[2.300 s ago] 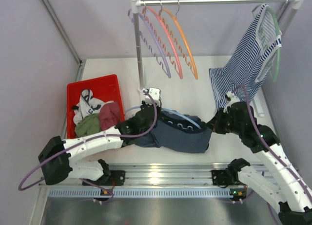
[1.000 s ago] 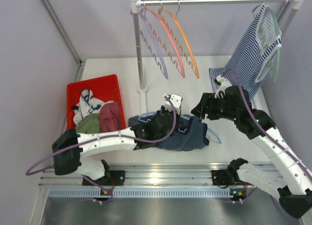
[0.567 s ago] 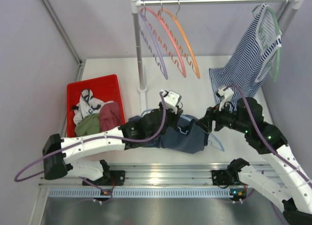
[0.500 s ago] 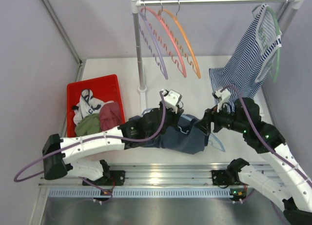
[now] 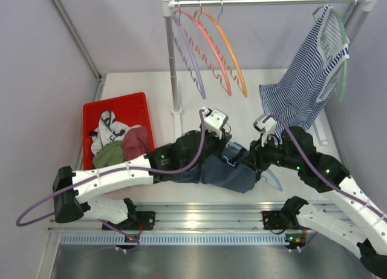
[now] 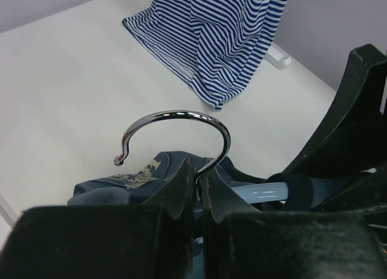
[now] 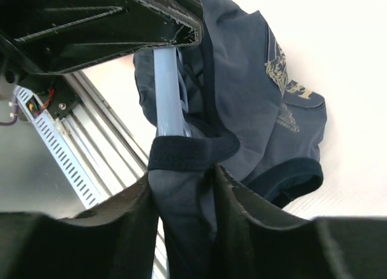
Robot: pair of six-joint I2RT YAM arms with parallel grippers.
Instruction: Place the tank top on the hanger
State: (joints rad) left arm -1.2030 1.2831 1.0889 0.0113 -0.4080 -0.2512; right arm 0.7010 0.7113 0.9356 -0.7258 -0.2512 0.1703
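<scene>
Midway through a dressing job on the white worktop [image 5: 139,79], the slate-blue tank top [image 5: 233,175] lies crumpled between the two arms with the light-blue hanger [image 7: 166,91] partly fed into it. The left pincer [image 6: 196,170] is clamped tight on the stem of the hanger's metal hook [image 6: 181,117], holding the hook upright just above the cloth. The right pincer [image 7: 181,188] is closing its fingers from either side of a fold of the tank top just below the navy-trimmed strap, where one hanger arm passes under that trim. Judging by this, one shoulder is about threaded. The hanger's other tip pokes out bare at the garment's right edge in the overhead view, so the second shoulder looks not yet seated and the top has yet to hang straight. A gold printed emblem [image 7: 284,73] shows on the chest, but its lettering is too small and creased to read, and no brand or label is visible elsewhere. A blue-and-white striped top [image 6: 224,37] hangs behind, not involved.
</scene>
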